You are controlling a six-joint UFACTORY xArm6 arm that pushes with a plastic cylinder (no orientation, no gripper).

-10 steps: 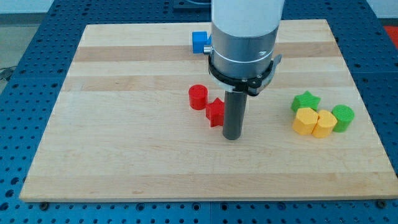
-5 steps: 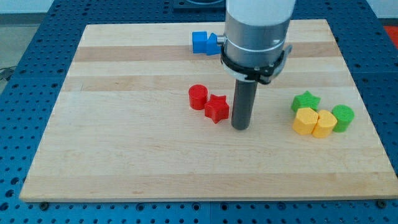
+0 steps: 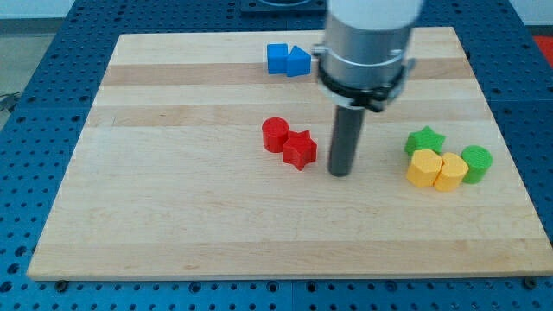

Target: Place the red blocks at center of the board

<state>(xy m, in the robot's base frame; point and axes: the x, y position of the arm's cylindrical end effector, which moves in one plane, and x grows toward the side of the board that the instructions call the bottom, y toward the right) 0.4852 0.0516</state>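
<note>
Dark rod tip, no jaws, touches nothing, just right of red star block and red cylinder block, touching near wooden board centre. Risk: leftward sweep knocks both off-centre.

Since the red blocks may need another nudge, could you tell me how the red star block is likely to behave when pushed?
The red star block sits low and flat, so it will probably slide, not tip. Its points may make it spin if my tip, now just to its right, strikes off-centre. It touches the red cylinder, so a leftward push would likely shove both.
</note>
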